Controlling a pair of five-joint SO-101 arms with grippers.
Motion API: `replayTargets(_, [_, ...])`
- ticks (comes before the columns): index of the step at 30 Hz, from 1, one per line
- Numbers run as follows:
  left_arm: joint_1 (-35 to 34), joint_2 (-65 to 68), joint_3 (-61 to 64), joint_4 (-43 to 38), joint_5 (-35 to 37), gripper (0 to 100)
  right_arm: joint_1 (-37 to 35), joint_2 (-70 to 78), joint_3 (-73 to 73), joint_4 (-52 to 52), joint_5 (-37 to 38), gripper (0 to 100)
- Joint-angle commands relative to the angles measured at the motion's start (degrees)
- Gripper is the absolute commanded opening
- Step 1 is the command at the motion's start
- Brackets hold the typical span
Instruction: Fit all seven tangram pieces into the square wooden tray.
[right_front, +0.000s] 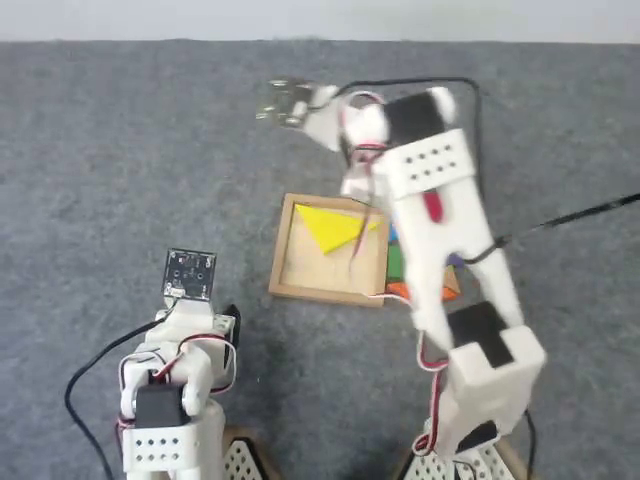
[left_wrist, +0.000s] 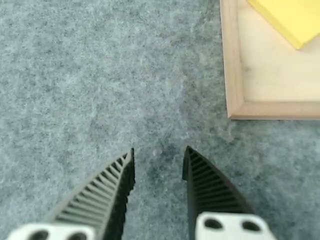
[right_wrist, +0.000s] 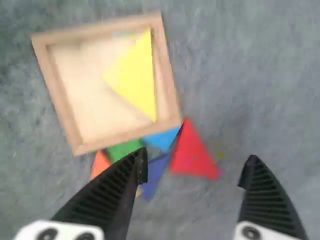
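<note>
We judged the task barely begun: one piece of the seven was in place. The yellow triangle (right_wrist: 134, 80) lay flat inside the square wooden tray (right_wrist: 167, 75), against one side, and the rest of the tray floor was bare wood. The other pieces we could make out sat in a loose cluster on the grey carpet (left_wrist: 100, 75), just beside one edge of the tray: a red triangle (right_wrist: 192, 152), a light blue piece (right_wrist: 162, 139), a green piece (right_wrist: 122, 149), an orange piece (right_wrist: 101, 162) and a dark blue piece (right_wrist: 156, 172), some touching or overlapping. That made six, and we could not find the seventh. In the high view the right arm crossed over this cluster and hid much of it. The right gripper (right_wrist: 196, 167) hung above the pieces with its fingers spread wide and nothing between them. The left gripper (left_wrist: 157, 160) was low over the carpet near a corner of the tray, its fingers a little apart and also empty. By our reckoning, every loose piece was yet to be picked up and fitted around the yellow one.
</note>
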Motion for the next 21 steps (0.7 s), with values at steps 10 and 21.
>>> replayTargets(10, [0.0, -1.6, -0.5, 0.5, -0.4, 15, 15.3, -5.9, 29.6, -22.2, 7.2, 41.5])
replayTargets(21, [0.0, -1.6, -0.5, 0.5, -0.4, 15, 17.5, -5.2, 41.3, -38.9, 16.3, 41.3])
